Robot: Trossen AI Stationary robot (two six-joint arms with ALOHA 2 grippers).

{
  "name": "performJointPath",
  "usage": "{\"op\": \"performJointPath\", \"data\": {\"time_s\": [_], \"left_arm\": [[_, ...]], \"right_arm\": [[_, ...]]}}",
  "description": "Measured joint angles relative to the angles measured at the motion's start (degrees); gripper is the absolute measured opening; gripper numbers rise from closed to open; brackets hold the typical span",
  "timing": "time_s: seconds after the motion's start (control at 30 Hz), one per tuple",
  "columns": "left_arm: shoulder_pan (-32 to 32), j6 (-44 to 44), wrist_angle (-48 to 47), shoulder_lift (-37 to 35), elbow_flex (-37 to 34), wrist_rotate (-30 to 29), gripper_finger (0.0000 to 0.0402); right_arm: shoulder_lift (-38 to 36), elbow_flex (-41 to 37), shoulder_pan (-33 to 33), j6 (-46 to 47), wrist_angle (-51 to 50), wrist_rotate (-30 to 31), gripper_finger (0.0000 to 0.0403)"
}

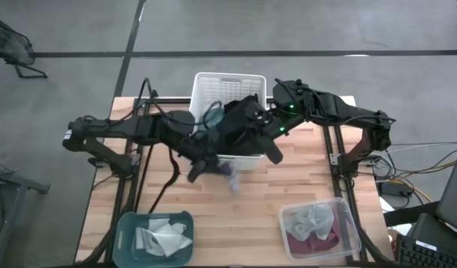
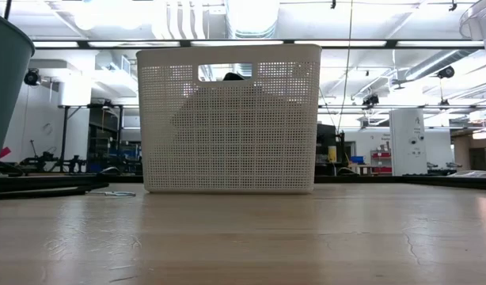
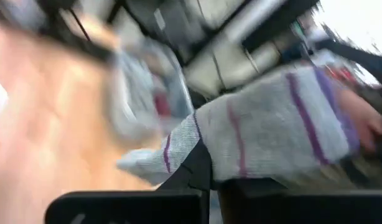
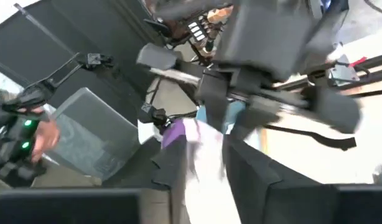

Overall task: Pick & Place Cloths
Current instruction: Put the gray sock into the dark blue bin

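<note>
A light grey cloth with purple stripes (image 1: 230,176) hangs above the table just in front of the white slatted basket (image 1: 228,89). My left gripper (image 1: 205,165) is shut on it; the left wrist view shows the cloth (image 3: 265,137) close up. My right gripper (image 1: 269,150) comes from the right, and its fingers are opening. A dark cloth (image 1: 240,119) lies in the basket and shows as a dark shape through its wall in the low view (image 2: 227,119). My left gripper pinches the striped cloth at one end (image 3: 203,155) between its two fingers. The rest of the cloth spreads out beyond the fingertips, clear of the table. My right gripper has let go of the cloth. It is just above the left gripper (image 4: 272,93). Blur hides how far back the cloth reaches.
A teal tray (image 1: 124,231) with pale cloths stands at the near left. A clear tray (image 1: 346,223) with maroon and light grey cloths stands at the near right. Bare wooden table lies between the trays and in front of the basket (image 2: 227,119).
</note>
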Motion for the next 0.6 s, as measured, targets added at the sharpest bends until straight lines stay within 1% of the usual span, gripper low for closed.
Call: {"op": "performJointPath", "data": {"time_s": [0.1,0.17,0.27,0.33,0.43,0.5,0.6], "left_arm": [[-1.92,-4.51,-6.89,-0.72,0.00,9.32,0.0011],[-4.53,-6.97,-14.63,-0.94,0.02,13.58,0.0013],[-9.36,-8.44,-26.98,-0.68,-0.21,15.30,0.0012],[-12.42,-9.98,-31.78,-0.66,-1.53,15.47,0.0012],[-16.76,-13.64,-34.34,-0.66,-4.88,15.77,0.0014],[-19.42,-16.00,-34.29,-0.64,-7.99,17.69,0.0017],[-23.41,-18.15,-33.75,-0.64,-13.39,21.40,0.0019]], "right_arm": [[-0.78,0.03,-0.04,-2.08,-1.28,-0.04,0.0134],[-0.86,0.01,-0.13,-5.06,-2.00,0.30,0.0156],[-0.76,-0.13,-0.08,-7.43,-2.16,1.22,0.0183],[-0.51,-0.13,-0.04,-8.44,-2.11,1.25,0.0196],[-0.47,-0.34,-0.04,-10.37,-2.08,1.32,0.0211],[-0.47,-0.73,-0.04,-10.90,-2.08,2.40,0.0218],[-0.45,-1.25,-0.13,-11.24,-2.09,5.72,0.0226]]}}
